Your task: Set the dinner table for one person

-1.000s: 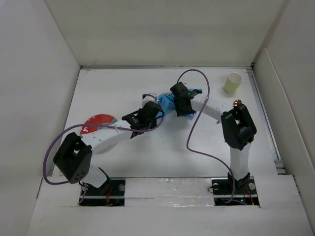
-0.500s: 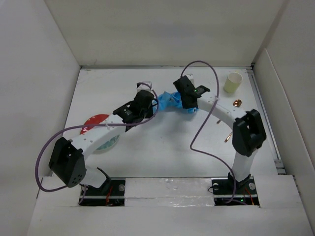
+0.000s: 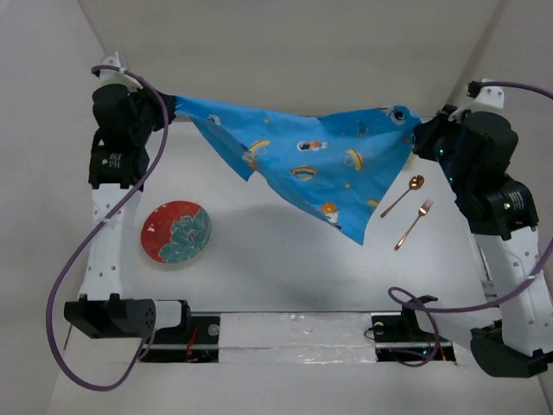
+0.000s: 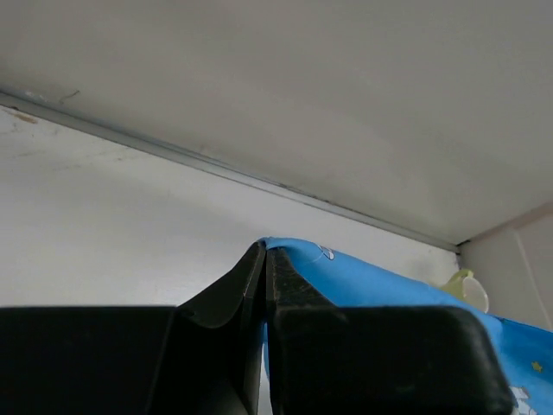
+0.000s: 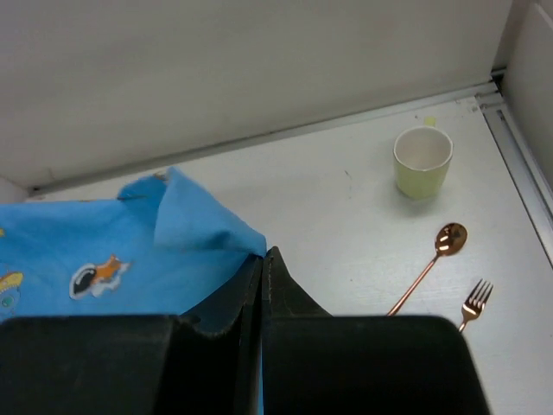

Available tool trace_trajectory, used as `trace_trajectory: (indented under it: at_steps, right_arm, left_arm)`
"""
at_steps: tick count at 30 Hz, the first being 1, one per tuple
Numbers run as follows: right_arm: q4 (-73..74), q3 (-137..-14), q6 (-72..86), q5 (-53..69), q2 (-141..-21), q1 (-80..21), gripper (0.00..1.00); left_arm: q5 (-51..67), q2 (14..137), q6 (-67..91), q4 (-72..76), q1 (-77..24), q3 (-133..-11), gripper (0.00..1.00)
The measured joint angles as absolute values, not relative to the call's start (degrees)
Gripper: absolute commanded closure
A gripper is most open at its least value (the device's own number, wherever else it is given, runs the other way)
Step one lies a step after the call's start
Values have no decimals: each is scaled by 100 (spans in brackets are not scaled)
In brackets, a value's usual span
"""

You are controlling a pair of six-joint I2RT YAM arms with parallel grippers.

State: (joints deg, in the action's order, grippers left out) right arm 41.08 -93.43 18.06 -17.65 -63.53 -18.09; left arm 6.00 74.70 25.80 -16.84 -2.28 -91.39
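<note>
A blue cartoon-printed placemat (image 3: pixel 320 164) hangs stretched in the air over the back of the white dinner table (image 3: pixel 276 268), sagging to a point in the middle. My left gripper (image 3: pixel 173 108) is raised high at the far left, shut on one corner of the placemat (image 4: pixel 389 281). My right gripper (image 3: pixel 419 134) is raised at the far right, shut on the opposite corner (image 5: pixel 207 233). In each wrist view the jaws are pressed together, with blue cloth coming out at the tips of the left gripper (image 4: pixel 265 251) and the right gripper (image 5: pixel 262 255).
A red and teal plate (image 3: pixel 176 232) lies at the left of the table. A copper spoon (image 3: pixel 403 195) and fork (image 3: pixel 414 225) lie at the right. A pale green cup (image 5: pixel 422 161) stands at the back right. White walls close in the table; purple cables loop by both arms.
Both arms have risen and swung apart to the far corners. The placemat, first a crumpled heap at the back middle, now hangs spread between them. The right gripper has shut on it.
</note>
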Motion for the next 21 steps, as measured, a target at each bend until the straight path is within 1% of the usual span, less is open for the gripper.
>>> trace_trajectory:
  at_steps: [2, 4, 8, 11, 14, 16, 17, 18, 19, 20, 21]
  right_arm:
    - [4066, -9343, 1841, -1435, -6204, -1581, 100]
    - [3992, -9277, 1883, -1116, -6228, -1385, 100]
    - [3785, -9102, 1994, -530, -6742, -1162, 100]
    - [3586, -9205, 2067, -180, -7614, -1129, 100]
    - [3481, -9638, 2082, -19, -8700, -1127, 100]
    - [3398, -9894, 2082, -23, -9369, -1103, 100]
    - [3395, -9924, 2078, -27, -9432, -1096, 100]
    - [3328, -10141, 2082, -27, -9977, -1037, 100]
    - [3361, -10328, 2093, -36, -10318, -980, 93]
    - [3354, -10556, 2119, -43, -10665, -928, 80]
    - [3398, -10836, 2143, -62, -11028, -871, 65]
  left_arm:
    - [840, 7290, 2705, -1682, 51, -9135, 100]
    - [1079, 7177, 2799, -1590, 75, -9037, 100]
    - [1481, 7251, 2965, -1439, 19, -8685, 100]
    - [1647, 7649, 3107, -1406, 10, -8584, 100]
    - [1754, 8077, 3214, -1332, 12, -8552, 100]
    - [1802, 8158, 3253, -1249, 12, -8333, 100]
    - [1822, 8138, 3271, -1192, 10, -8143, 100]
    - [1831, 8095, 3291, -1173, 10, -7933, 100]
    - [1835, 8031, 3306, -1092, 5, -7686, 100]
    - [1848, 7981, 3326, -1061, 5, -7472, 100]
    - [1852, 7931, 3343, -1002, 3, -7223, 100]
